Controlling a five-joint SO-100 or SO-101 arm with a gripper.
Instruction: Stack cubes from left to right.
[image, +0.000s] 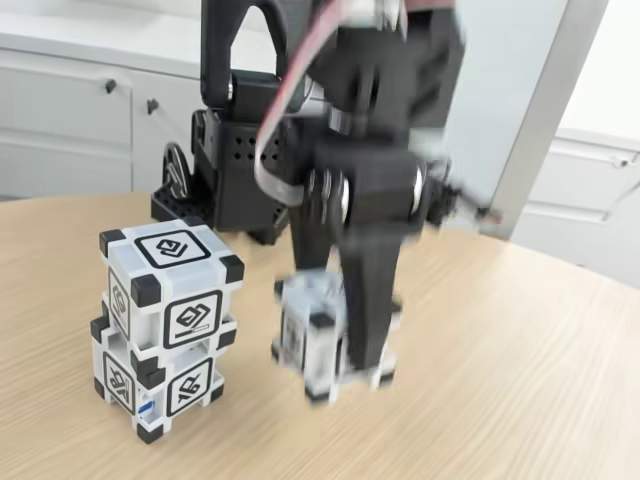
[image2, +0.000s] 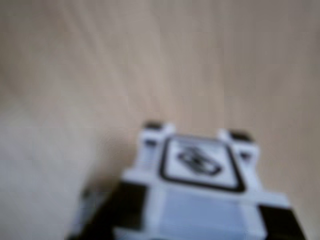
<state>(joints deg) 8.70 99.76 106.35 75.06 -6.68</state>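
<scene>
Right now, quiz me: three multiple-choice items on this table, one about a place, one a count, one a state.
1. In the fixed view, the two-cube stack stands where relative to the gripper?
A. left of it
B. right of it
C. behind it

2. How many cubes are there in all?
A. two
B. three
C. four

3. What state is the third cube in?
A. standing free on the table
B. on top of the stack
C. between the gripper's fingers

Answers: 1 A, the stack sits at the picture's left; 2 B, two stacked plus one; 3 C, the black fingers flank it, blurred by motion.
</scene>
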